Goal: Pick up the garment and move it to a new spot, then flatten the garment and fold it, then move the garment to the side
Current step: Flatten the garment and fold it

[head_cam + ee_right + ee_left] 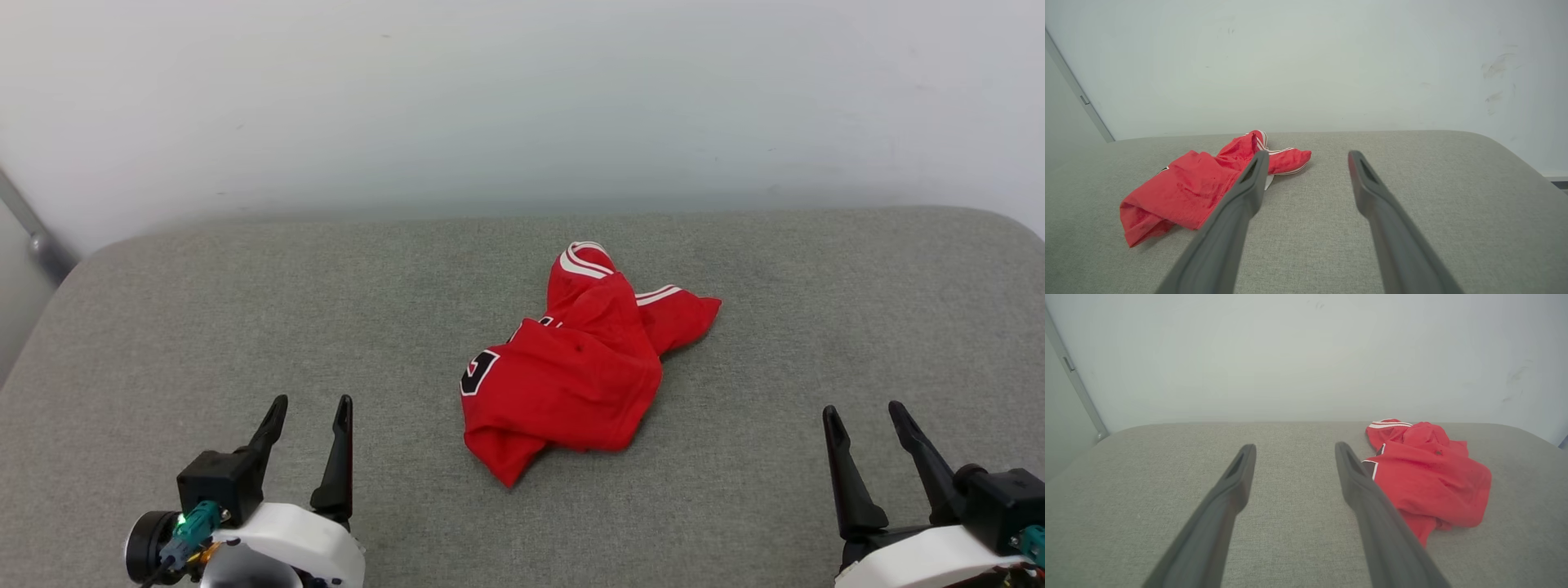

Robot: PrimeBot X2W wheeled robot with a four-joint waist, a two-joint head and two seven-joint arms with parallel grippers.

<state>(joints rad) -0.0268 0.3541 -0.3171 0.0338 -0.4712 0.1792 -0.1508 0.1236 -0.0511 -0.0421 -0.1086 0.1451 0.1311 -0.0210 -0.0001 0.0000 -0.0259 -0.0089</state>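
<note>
The garment (580,367) is a red jersey lying crumpled in a heap near the middle of the grey cushioned surface (204,327), with white-striped trim at its far end and part of a black, white-outlined number on its left side. My left gripper (313,408) stands open at the lower left, well short of the cloth. At the lower right my right gripper (865,412) is open too, apart from it. From the left wrist, the garment (1429,473) lies right of my left gripper (1295,451). From the right wrist, the garment (1196,183) lies left of my right gripper (1308,157).
A pale wall (522,98) rises just behind the grey surface. A grey metal rail (33,229) slants down at the far left. The surface has rounded far corners (1004,224) and bare fabric on both sides of the heap.
</note>
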